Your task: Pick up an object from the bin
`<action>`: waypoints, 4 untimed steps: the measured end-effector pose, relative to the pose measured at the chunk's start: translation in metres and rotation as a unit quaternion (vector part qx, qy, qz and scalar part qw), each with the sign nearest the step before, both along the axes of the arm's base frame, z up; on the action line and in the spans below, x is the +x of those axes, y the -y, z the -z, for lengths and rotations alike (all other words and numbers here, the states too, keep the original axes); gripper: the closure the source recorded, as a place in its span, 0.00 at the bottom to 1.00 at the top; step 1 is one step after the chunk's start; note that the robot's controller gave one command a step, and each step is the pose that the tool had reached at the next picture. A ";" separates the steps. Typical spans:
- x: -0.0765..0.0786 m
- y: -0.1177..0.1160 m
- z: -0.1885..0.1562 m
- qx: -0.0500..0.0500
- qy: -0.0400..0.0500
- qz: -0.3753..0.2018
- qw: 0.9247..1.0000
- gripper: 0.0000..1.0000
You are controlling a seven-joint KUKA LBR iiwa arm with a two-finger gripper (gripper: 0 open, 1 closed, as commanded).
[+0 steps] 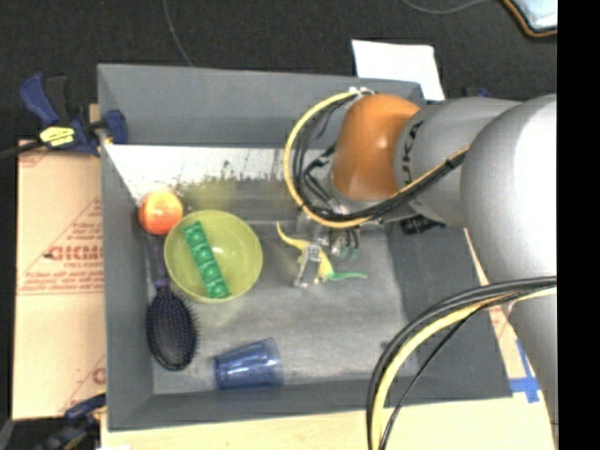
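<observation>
Yellow curved plastic piece (327, 267), pincer (307, 266) above

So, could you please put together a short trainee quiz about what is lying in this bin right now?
1. True or false: the green studded strip lies inside the yellow-green bowl.
2. Which thing sits against the bowl's upper-left rim? A) blue cup B) reddish-orange apple C) black hairbrush
3. Fill in: the small pieces by the gripper at mid-bin are yellow and ___.
Key: 1 true; 2 B; 3 green.
</observation>
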State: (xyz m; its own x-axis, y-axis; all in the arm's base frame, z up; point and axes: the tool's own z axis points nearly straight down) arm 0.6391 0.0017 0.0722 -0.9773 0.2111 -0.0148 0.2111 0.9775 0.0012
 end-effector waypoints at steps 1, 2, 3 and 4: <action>0.008 0.009 0.002 0.000 0.003 0.007 1.000 1.00; 0.008 0.009 0.002 0.000 0.003 0.007 1.000 1.00; 0.006 0.009 -0.013 0.001 0.001 0.007 1.000 1.00; 0.008 0.010 -0.034 0.000 0.005 0.007 1.000 1.00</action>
State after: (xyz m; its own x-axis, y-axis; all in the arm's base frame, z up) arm 0.6468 -0.0081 0.1063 -0.9740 0.2251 -0.0241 0.2251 0.9743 0.0038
